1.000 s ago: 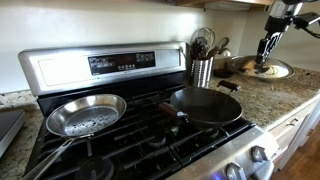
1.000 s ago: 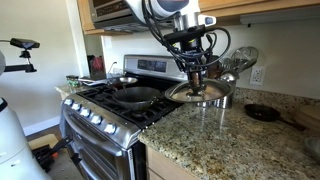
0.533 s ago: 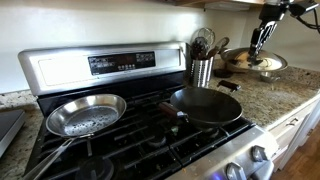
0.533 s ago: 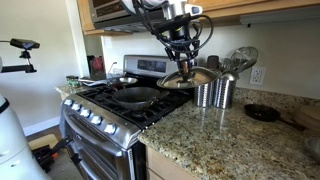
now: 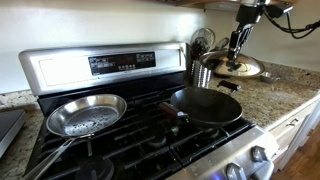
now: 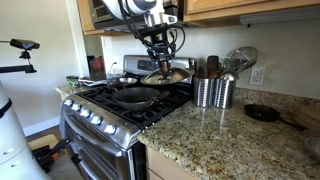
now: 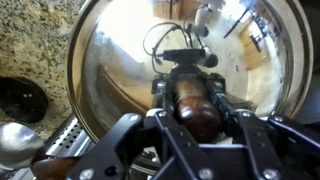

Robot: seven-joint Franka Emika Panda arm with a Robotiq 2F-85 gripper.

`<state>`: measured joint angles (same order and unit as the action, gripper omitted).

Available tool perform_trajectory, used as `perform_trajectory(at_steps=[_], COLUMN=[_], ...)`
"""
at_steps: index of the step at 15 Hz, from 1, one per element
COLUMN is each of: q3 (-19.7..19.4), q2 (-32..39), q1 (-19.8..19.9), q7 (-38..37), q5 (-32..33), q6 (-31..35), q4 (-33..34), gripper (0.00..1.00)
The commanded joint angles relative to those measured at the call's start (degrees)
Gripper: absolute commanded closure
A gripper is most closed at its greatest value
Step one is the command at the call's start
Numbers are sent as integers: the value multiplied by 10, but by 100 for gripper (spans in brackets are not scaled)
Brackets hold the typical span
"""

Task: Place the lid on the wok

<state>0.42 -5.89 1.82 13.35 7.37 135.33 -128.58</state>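
The stove (image 5: pixel 120 140) fills the lower left in an exterior view. The wok (image 5: pixel 205 105) sits at frame centre-right with open air over its rim. The lid (image 5: pixel 232 68) hangs up in the upper right, just beside the utensil holder (image 5: pixel 200 70) and not touching the wok. The wrist view shows the grip: the gripper (image 7: pixel 195 112) jaws are clamped tight on the lid's dark knob (image 7: pixel 193 92).

This is a home kitchen. A stainless steel gas range (image 5: pixel 50 72) with a digital control panel (image 5: pixel 120 63) and front knobs (image 6: pixel 92 116) stands between granite surfaces (image 5: pixel 280 95); a steel pan (image 5: pixel 85 115) and the wok (image 5: pixel 208 105) sit on its grates. Wooden cabinets (image 6: pixel 245 8) hang above, and steel utensil holders (image 6: pixel 213 92) stand near a wall outlet (image 6: pixel 258 75).
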Motion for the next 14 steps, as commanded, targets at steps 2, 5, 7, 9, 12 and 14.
perform_trajectory(at_steps=[2,5,7,9,12,14], q3=[21,33,42,50,62,70], q2=[14,28,39,52,71,84], q1=[-32,-46,-55,-62,-71,-74], q7=[-15,-6,-1,11,27,35], q5=[-8,-11,-20,-36,-59,-70], q6=[8,17,20,28,42,55], q4=[-4,-13,-16,-21,-29,-33], gripper=[80,80,80,80,80,80])
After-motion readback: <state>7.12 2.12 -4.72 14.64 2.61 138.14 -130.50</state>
